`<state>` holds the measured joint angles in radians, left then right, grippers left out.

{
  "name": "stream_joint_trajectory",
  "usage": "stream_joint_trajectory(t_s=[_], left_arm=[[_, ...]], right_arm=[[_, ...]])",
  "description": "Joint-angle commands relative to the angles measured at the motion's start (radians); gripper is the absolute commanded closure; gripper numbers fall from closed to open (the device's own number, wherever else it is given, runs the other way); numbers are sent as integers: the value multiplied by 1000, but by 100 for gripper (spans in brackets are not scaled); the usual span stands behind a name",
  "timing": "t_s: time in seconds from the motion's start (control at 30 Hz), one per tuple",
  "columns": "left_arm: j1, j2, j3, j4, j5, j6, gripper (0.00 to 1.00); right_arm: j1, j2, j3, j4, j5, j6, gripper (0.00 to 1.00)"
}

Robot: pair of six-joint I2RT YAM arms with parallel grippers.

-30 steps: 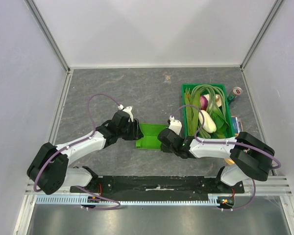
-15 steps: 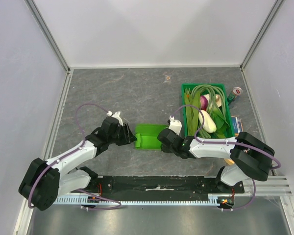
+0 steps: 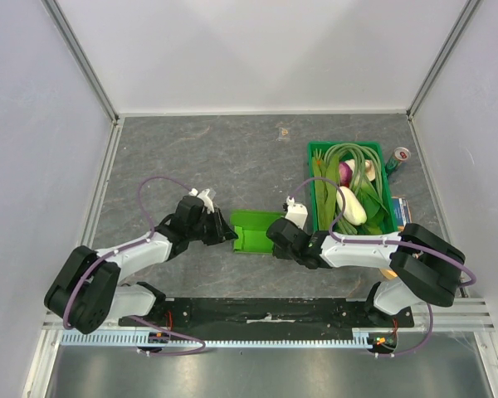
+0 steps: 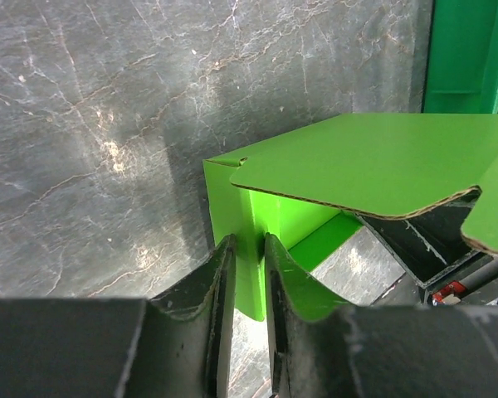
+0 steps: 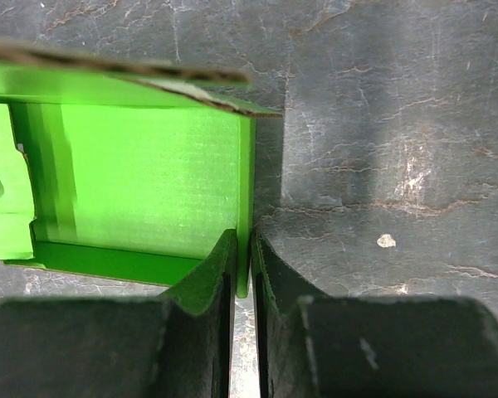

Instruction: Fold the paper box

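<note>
Top external view: the box (image 3: 256, 230) sits on the counter (image 3: 191, 157) between the left fingers (image 3: 224, 235) and the right fingers (image 3: 278, 236), partly raised. The crate (image 3: 349, 146) is on the outer side of the right fingers.
Left fingers: almost closed, with only a narrow slit between them. An upright wall (image 4: 251, 274) of the box stands in this slit, so I judge that they pinch it.
Right fingers: also nearly shut, with the thin edge of the opposite wall (image 5: 246, 207) between the tips. The inside of the box opens to the left of them.
Flap (image 4: 373, 162): a wide panel hangs over the box, above and beyond the left fingers, and its cut edge shows brown card.
Step in hand: I think both arms hold the two end walls to set the box square before the flaps are closed.
How to do it well: keep both pinches firm and near the crease. Move the two walls together, never one alone, or the thin card may twist or bend away from the crease. Do not pull the walls apart, because the card can slip from the tips or tear. Keep the bottom flat on the counter.
Hidden: from above, the arms cover both grips, so contact cannot be checked there. The left wrist view cuts the flap off at the right. The dark part under the flap is perhaps the other arm, but I cannot tell. It is not visible how the bottom of the box is joined.
</note>
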<state>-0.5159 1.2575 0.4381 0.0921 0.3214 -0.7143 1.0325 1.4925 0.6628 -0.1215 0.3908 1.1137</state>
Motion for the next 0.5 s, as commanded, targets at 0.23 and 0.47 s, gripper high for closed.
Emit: stream_joint_trajectory(t_s=[0.23,0.47], left_arm=[[-59,57,77,-61,-99,41,78],[-128,91,132,-164,-260,58,82]], right_arm=[[23,23,54,3,36,-3,85],[31,46,67,3,34,-3,85]])
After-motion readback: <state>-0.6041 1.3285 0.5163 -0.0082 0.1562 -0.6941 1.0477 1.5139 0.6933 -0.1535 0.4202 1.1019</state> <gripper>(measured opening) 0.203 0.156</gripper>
